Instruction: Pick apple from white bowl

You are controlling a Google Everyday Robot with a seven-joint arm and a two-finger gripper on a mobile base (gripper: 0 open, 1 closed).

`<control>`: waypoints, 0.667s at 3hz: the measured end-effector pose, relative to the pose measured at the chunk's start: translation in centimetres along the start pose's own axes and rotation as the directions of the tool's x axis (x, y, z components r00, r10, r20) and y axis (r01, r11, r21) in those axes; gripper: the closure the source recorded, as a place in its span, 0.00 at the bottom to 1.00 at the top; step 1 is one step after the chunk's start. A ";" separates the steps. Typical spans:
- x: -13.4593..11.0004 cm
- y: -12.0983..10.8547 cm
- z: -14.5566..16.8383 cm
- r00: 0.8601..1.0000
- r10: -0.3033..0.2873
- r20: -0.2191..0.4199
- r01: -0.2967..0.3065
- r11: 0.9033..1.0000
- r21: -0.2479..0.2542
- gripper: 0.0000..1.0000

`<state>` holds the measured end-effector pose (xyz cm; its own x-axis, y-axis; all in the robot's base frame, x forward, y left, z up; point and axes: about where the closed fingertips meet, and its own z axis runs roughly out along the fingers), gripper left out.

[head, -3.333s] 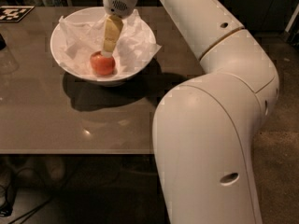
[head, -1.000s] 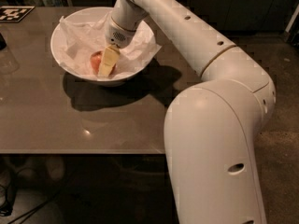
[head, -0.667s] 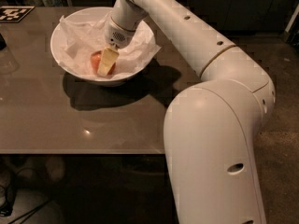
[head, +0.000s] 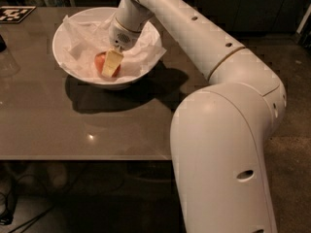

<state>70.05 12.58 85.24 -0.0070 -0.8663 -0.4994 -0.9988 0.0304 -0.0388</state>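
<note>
The white bowl [head: 65, 64], lined with crumpled white paper, stands at the back left of the brown table. The small reddish-orange apple [head: 100, 61] lies inside it, near the front of the bowl. My gripper [head: 110, 68] reaches down into the bowl from the right and sits right against the apple, covering its right side. The apple rests on the paper lining.
A black-and-white marker tag [head: 10, 13] lies at the table's back left corner. A dark object [head: 2, 42] sits at the left edge. My large white arm [head: 223, 130] fills the right side, past the table's front edge [head: 82, 158].
The gripper has come down from above the bowl into it and now sits against the apple. Over the last second it has hardly moved.
</note>
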 end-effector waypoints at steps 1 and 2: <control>-0.7 0.3 -0.6 1.000 -0.025 0.000 0.025 0.999 0.024 1.00; -2.4 1.6 -3.0 0.997 -0.077 0.010 0.076 0.994 0.081 1.00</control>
<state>68.28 13.20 89.02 0.0700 -0.8612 -0.5035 -0.9892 0.0052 -0.1464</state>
